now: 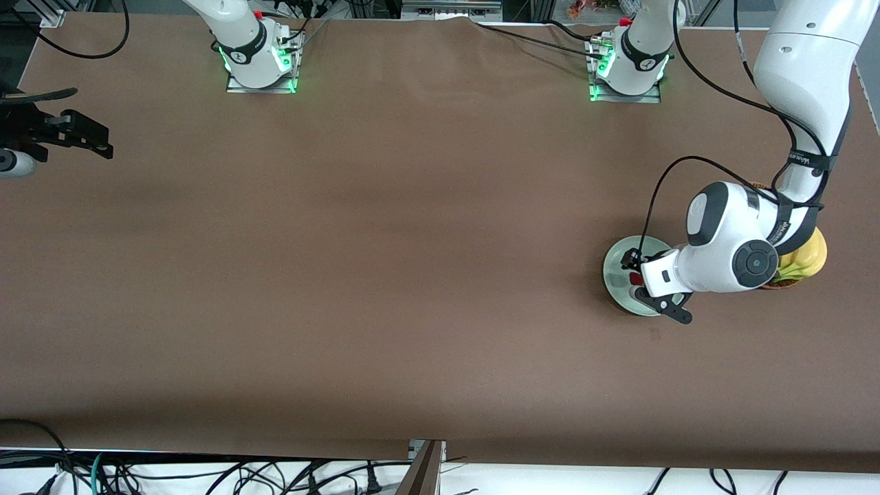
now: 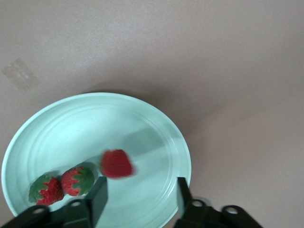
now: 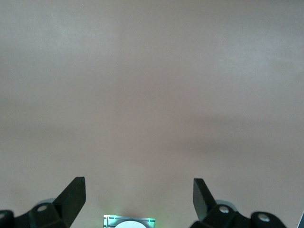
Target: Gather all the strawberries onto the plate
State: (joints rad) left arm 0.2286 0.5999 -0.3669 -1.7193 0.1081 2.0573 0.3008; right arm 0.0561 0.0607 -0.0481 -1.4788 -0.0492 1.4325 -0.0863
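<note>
Left claw (image 2: 140, 197) spread over plate (image 2: 57, 123), third of the strawberries (image 2: 116, 164) dropping beside two there (soft, light; pinch gently mid-body); right claw (image 3: 139, 194) spread, waiting at desk's (image 1: 412, 275) right-arm end.

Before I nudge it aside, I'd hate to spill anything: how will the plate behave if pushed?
The plate looks shallow and smooth, so it would probably slide easily on the brown table rather than tip. Its low rim may not stop the three strawberries; the blurred one, below the open left gripper, seems unsettled and could roll.
</note>
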